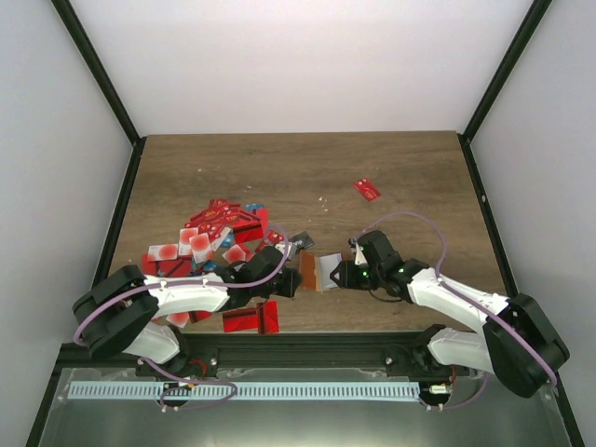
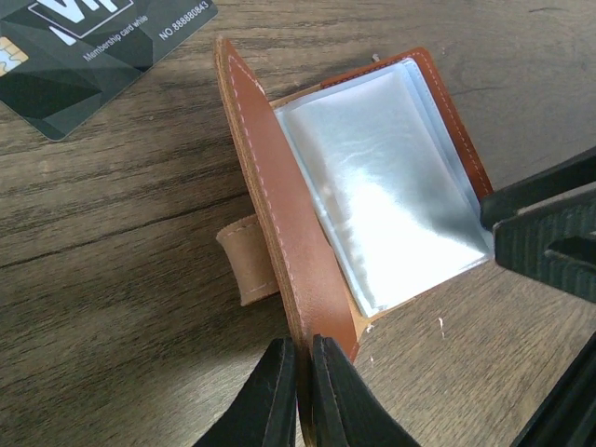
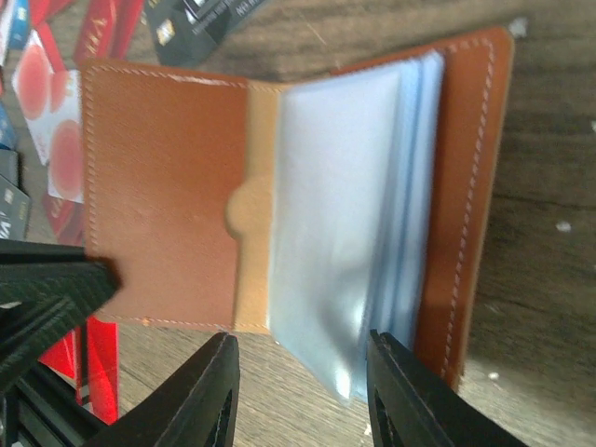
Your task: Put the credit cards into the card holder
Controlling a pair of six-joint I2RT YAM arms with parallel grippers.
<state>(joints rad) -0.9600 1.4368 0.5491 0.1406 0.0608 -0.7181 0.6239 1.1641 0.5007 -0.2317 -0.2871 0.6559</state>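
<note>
Top: wood-grain counter. Loose heap of glossy red credit cards, too many to count, plus one stray red card. One card holder lies open between left claw and right claw.
Left wrist: left claw pinched on holder's stitched tan leather cover. Clear plastic sleeves, one black membership card.
Right wrist: right claw apart at the sleeve edge, no visible grip.

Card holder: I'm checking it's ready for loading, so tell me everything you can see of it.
The card holder is an orange-brown, leather-look wallet with pale stitching, a tab and a stack of clear sleeves. It lies open on the wooden table. The left gripper is shut on its raised cover's edge; the right gripper stands open at the sleeves' edge.
</note>
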